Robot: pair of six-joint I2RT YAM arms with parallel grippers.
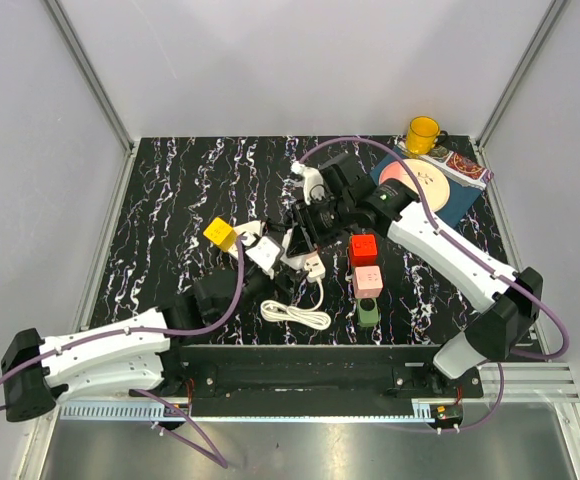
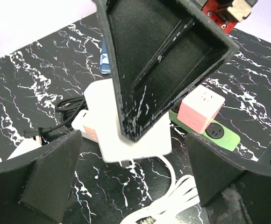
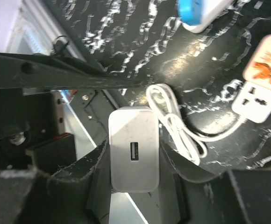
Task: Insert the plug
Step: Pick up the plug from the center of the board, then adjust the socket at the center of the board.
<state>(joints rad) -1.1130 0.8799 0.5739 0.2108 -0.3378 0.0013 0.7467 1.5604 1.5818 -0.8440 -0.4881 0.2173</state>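
Since that white squarish plastic charger plug [image 3: 133, 154] at lower centre looks light, stiff and kinda slick, the right gripper [image 3: 133, 170] pinching its flat sides seems smart, while the left gripper [image 2: 135, 172] gapes wide, empty.

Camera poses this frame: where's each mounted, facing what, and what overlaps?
Top external: above and behind the bases, looking down on the table; left arm and right arm both show.
Left wrist: on the left arm, looking low across the table; open left end effector frames a white adapter.
Right wrist: on the right arm, looking back toward the near edge; right end effector grips the adapter.
Shared: both wrist views show adapter and white cable.
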